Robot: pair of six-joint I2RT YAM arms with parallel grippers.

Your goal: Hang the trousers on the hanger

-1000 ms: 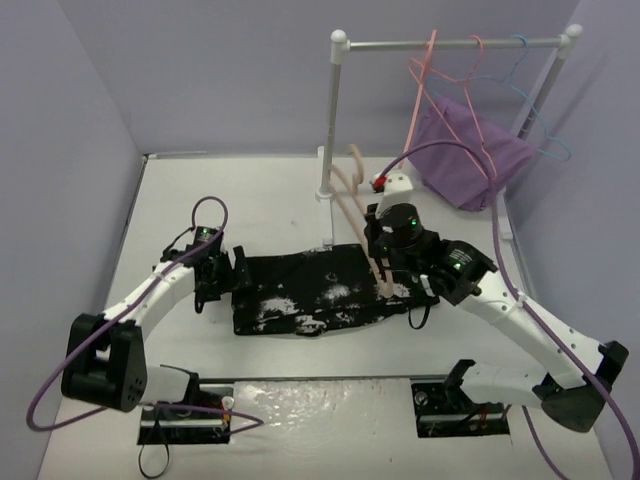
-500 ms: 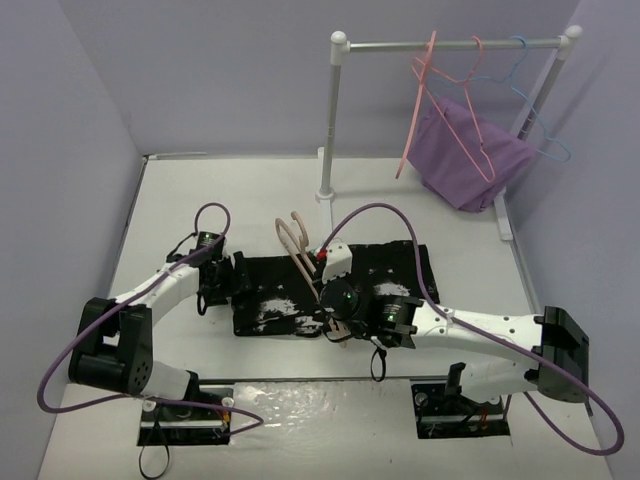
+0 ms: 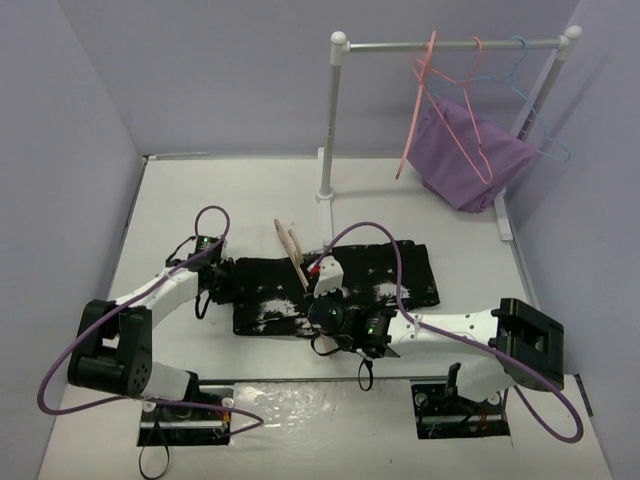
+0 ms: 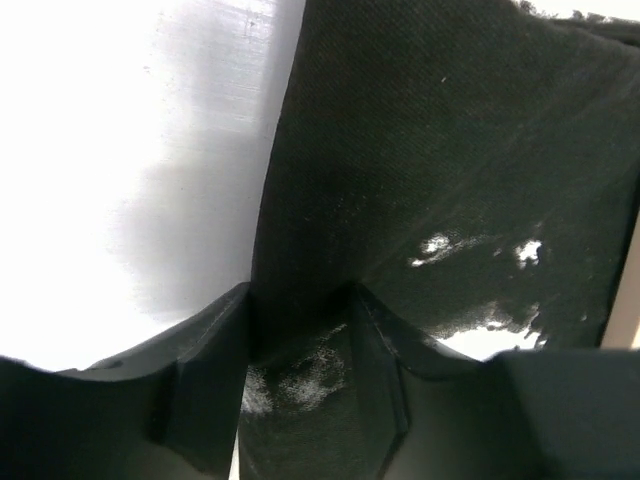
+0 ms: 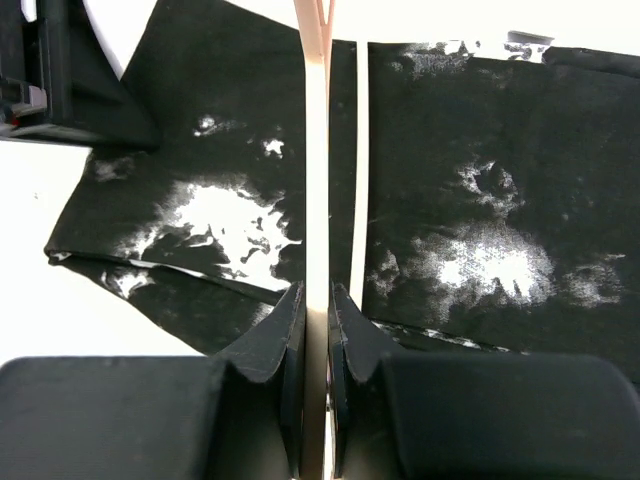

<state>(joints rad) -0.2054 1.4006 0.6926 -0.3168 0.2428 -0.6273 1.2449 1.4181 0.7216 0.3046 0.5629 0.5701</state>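
Trousers (image 3: 265, 290) look floppy, so my left hand (image 4: 298, 305) pinches their edge, lower centre; my right hand (image 5: 315, 295) clamps the stiff hanger (image 5: 317, 150).

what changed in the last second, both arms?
The right gripper, shut on the hanger, swept it left across the trousers toward their left end. The left gripper closed on the trousers' left edge. The trousers still lie flat; the rack and purple cloth are unchanged.
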